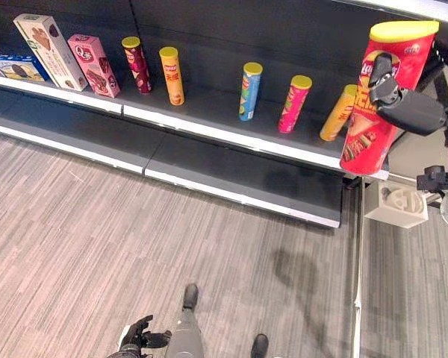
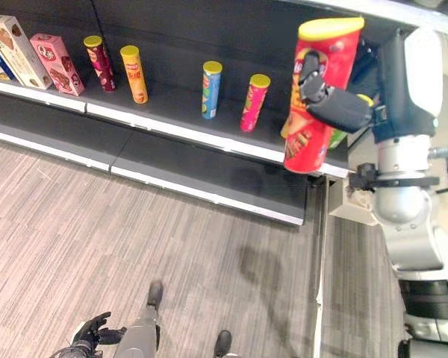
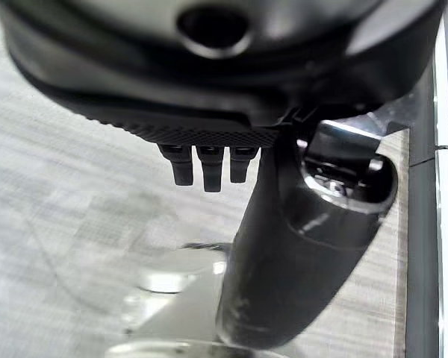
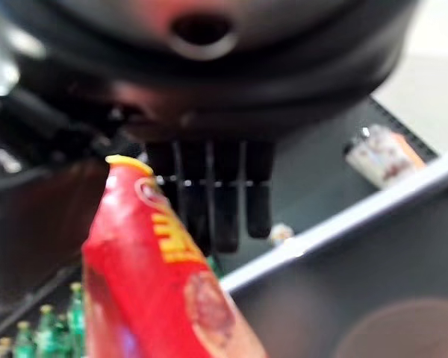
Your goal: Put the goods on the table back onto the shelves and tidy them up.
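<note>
Gripping a tall red can [image 1: 384,104] with a yellow lid, right hand [image 1: 403,104] has its fingers wrapped round it, raised at the shelf's [image 1: 209,112] right end above an orange can [image 1: 337,113]. Left hand [image 1: 138,337] hangs low over the floor [image 1: 97,224], fingers relaxed, empty.

We see grey wood-grain floor [image 1: 134,246] across most of both eye views, planks running toward the shelf. White box [image 1: 396,203] with round recess on its face, just beside right end of bottom shelf [image 1: 231,175]. Thin pale strip [image 1: 356,298] runs over floor from box toward us. In right wrist view, blurred green bottles [image 4: 56,321] with yellow caps, in rows.
</note>
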You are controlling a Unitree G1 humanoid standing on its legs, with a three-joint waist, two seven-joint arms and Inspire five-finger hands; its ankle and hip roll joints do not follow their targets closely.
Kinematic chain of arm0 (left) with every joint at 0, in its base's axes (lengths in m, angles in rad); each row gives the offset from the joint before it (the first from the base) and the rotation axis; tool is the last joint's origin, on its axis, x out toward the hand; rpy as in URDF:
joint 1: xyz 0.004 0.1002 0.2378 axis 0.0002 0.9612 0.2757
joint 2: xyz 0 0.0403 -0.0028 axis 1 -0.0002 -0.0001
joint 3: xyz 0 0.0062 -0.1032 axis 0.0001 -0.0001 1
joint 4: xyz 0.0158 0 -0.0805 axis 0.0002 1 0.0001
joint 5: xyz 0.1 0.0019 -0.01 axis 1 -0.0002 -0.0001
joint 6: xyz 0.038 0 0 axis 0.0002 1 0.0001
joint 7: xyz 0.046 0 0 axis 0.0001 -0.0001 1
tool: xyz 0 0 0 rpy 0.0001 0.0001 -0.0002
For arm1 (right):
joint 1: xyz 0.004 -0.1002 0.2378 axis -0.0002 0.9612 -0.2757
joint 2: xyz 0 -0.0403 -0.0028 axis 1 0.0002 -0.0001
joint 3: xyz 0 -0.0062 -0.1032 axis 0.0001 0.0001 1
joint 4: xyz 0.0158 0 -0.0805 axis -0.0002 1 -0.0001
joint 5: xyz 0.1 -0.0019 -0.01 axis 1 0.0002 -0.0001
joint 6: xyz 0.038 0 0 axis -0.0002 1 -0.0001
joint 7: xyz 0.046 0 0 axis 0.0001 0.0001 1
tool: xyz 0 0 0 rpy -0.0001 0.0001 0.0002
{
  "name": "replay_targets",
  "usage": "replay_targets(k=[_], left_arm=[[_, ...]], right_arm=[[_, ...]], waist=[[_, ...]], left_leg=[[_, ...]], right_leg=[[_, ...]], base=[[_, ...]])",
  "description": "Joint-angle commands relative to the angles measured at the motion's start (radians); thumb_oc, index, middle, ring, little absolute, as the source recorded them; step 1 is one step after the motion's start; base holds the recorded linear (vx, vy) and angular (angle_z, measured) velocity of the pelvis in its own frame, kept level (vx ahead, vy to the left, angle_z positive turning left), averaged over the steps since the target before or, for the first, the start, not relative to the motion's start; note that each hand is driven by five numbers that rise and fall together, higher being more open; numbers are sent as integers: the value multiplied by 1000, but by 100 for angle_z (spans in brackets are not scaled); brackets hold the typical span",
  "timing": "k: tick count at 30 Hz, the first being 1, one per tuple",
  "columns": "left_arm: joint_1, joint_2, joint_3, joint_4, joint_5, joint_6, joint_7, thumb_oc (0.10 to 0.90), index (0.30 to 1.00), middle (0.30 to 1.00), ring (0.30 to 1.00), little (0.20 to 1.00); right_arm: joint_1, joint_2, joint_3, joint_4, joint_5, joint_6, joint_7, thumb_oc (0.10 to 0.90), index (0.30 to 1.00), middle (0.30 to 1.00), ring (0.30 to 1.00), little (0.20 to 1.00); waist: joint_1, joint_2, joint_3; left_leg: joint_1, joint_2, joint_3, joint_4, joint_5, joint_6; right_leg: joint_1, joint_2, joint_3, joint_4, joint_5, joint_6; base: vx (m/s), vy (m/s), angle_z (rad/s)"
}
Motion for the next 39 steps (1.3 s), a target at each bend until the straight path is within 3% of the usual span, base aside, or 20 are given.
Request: replay_targets(k=[1, 2, 3, 6, 8, 11, 14, 16, 21, 24, 25, 26, 27, 28, 30, 31, 32, 39], left_arm=[[-5, 79, -32, -87, 35, -38, 36, 800, 900, 900, 900, 900], [-5, 85, -28, -82, 36, -34, 34, 800, 900, 900, 900, 900], [2, 105, -23, -91, 31, -32, 33, 800, 900, 900, 900, 900], [13, 121, -13, -113, 26, -26, 27, 800, 900, 900, 900, 900], [21, 121, 0, -98, 21, -25, 25, 800, 900, 900, 900, 900], [20, 112, 10, -66, 4, -24, 28, 800, 900, 900, 900, 900], [16, 86, 7, -48, 7, -21, 28, 800, 900, 900, 900, 900], [17, 66, -5, -61, 29, -26, 24, 800, 900, 900, 900, 900], [33, 48, -17, -100, 24, -30, 20, 800, 900, 900, 900, 900], [42, 31, -22, -102, 19, -29, 12, 800, 900, 900, 900, 900], [39, 31, -33, -105, 26, -30, 10, 800, 900, 900, 900, 900], [39, 32, -34, -105, 26, -30, 10, 800, 900, 900, 900, 900], [30, 37, -42, -107, 36, -32, 14, 800, 900, 900, 900, 900], [31, 45, -40, -112, 35, -30, 18, 800, 900, 900, 900, 900], [33, 48, -35, -113, 31, -30, 24, 800, 900, 900, 900, 900], [33, 48, -35, -113, 31, -30, 24, 800, 900, 900, 900, 900], [36, 44, -35, -110, 32, -29, 21, 800, 900, 900, 900, 900], [38, 56, -39, -101, 56, -27, 26, 800, 900, 900, 900, 900]], right_arm=[[-63, -29, -106, -141, 2, -41, -60, 400, 300, 300, 300, 300], [-65, -10, -96, -144, -8, -32, -46, 400, 300, 300, 300, 300], [-109, 9, -60, -145, -3, -27, -39, 400, 300, 300, 300, 300], [-137, 32, -21, -144, 10, -34, -45, 400, 300, 300, 300, 300], [-132, 33, -32, -143, 9, -35, -42, 400, 300, 300, 300, 300], [-138, 21, -30, -144, 25, -44, -43, 400, 300, 300, 300, 300], [-127, 18, -38, -141, 28, -53, -51, 400, 300, 300, 300, 300], [-103, -9, -67, -146, 20, -47, -47, 400, 300, 300, 300, 300], [-106, -14, -76, -159, 45, -60, -51, 400, 300, 300, 300, 300], [-65, -13, -91, -164, 43, -55, -34, 400, 300, 300, 300, 300], [-42, -12, -114, -182, 41, -56, -33, 400, 300, 300, 300, 300], [-38, -11, -117, -184, 41, -55, -32, 400, 300, 300, 300, 300], [-25, -8, -143, -200, 42, -63, -44, 400, 300, 300, 300, 300], [-6, 9, -156, -218, 37, -62, -46, 400, 300, 300, 300, 300], [-3, 36, -157, -239, 30, -66, -45, 400, 300, 300, 300, 300], [-2, 37, -158, -241, 30, -65, -45, 400, 300, 300, 300, 300], [-5, 60, -153, -248, 31, -66, -40, 400, 300, 300, 300, 300], [-57, 106, -84, -260, 24, -66, -30, 400, 300, 300, 300, 300]], waist=[[16, -34, -107], [19, -41, -119], [15, -49, -112], [16, -49, -104], [6, -52, -95], [-7, -65, -90], [-21, -80, -72], [-26, -92, -54], [-18, -102, -36], [-34, -87, -44], [-48, -73, -48], [-48, -74, -52], [-59, -66, -57], [-59, -65, -65], [-54, -53, -73], [-56, -52, -72], [-57, -34, -75], [-45, -15, -75]], left_leg=[[28, -27, -34, 49, 17, 12], [42, -49, -26, 68, -4, 26], [68, -71, 10, 80, -31, 51], [100, -72, 46, 67, -42, 75], [147, -85, 47, 34, -50, 91], [180, -117, 55, 1, -56, 106], [205, -170, 40, 9, -72, 120], [222, -214, 17, 54, -120, 132], [185, -255, -24, 202, -192, 136], [178, -230, -23, 193, -188, 130], [162, -200, -14, 147, -148, 121], [163, -200, -15, 140, -143, 120], [122, -165, -3, 99, -93, 102], [101, -138, -27, 79, -78, 93], [110, -135, -115, 79, -87, 77], [110, -135, -118, 79, -88, 76], [129, -138, -138, 74, -96, 74], [164, -150, -60, 58, -111, 102]], right_leg=[[52, -88, 59, 61, -81, 155], [35, -131, 71, 97, -50, 158], [-37, -185, 86, 211, 65, 155], [-111, -189, 94, 298, 99, 137], [-167, -114, 123, 314, 66, 116], [-222, -7, 87, 240, 20, 95], [-248, 71, 88, 166, 19, 92], [-209, 88, 113, 113, 23, 76], [-169, 78, 114, 65, 39, 72], [-143, 77, 106, 46, 28, 75], [-145, 73, 109, 45, 21, 79], [-148, 72, 107, 45, 21, 79], [-153, 55, 108, 44, 8, 86], [-158, 41, 115, 57, -15, 85], [-155, 37, 136, 75, -24, 86], [-154, 37, 134, 76, -25, 86], [-147, 31, 136, 84, -27, 89], [-175, -13, 172, 90, 13, 112]], base=[[350, 479, -56], [341, 605, -50], [211, 426, -27], [136, 327, -54], [162, 211, -30], [158, 166, -4], [150, 132, 2], [179, 54, 63], [58, -35, 52], [107, 58, 20], [21, 82, 15], [66, 188, 20], [115, 166, 34], [168, 203, 30], [140, 116, -3], [139, 141, -47], [118, 150, -59], [24, 144, -42]])
